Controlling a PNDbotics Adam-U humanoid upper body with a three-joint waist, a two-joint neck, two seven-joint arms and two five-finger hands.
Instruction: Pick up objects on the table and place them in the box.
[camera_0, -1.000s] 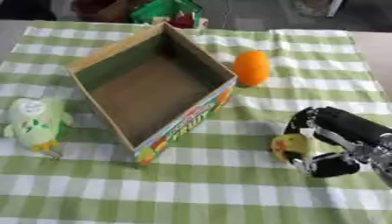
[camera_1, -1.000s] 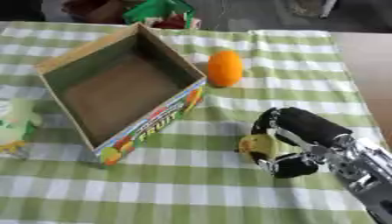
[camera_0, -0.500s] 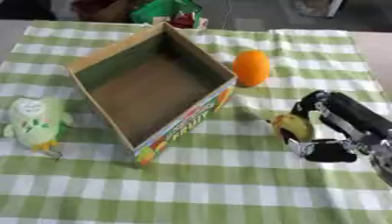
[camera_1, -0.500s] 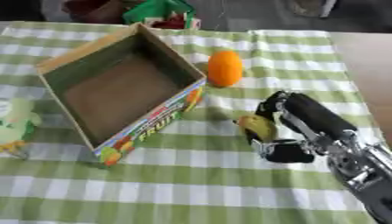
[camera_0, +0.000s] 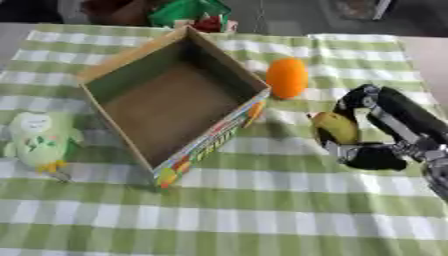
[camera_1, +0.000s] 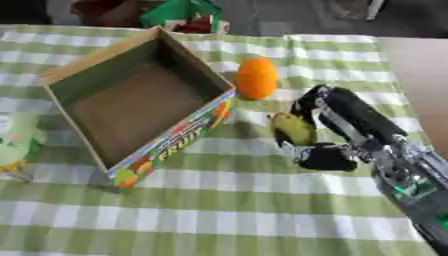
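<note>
Just right robot hand (camera_0: 376, 131) beside box (camera_0: 171, 98) rim

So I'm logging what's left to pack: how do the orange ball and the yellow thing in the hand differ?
The orange ball sits free on the tablecloth beside the box; the yellow object is gripped in the right hand. The orange ball is bright orange and rounded, the yellow object duller yellow-green and more elongated. Both are outside the box.

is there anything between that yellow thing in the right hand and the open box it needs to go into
Nothing visible stands in the way. The right hand is curled round the yellow object, right of the cardboard box. Only bare checked tablecloth lies between; the orange sits farther back.
</note>
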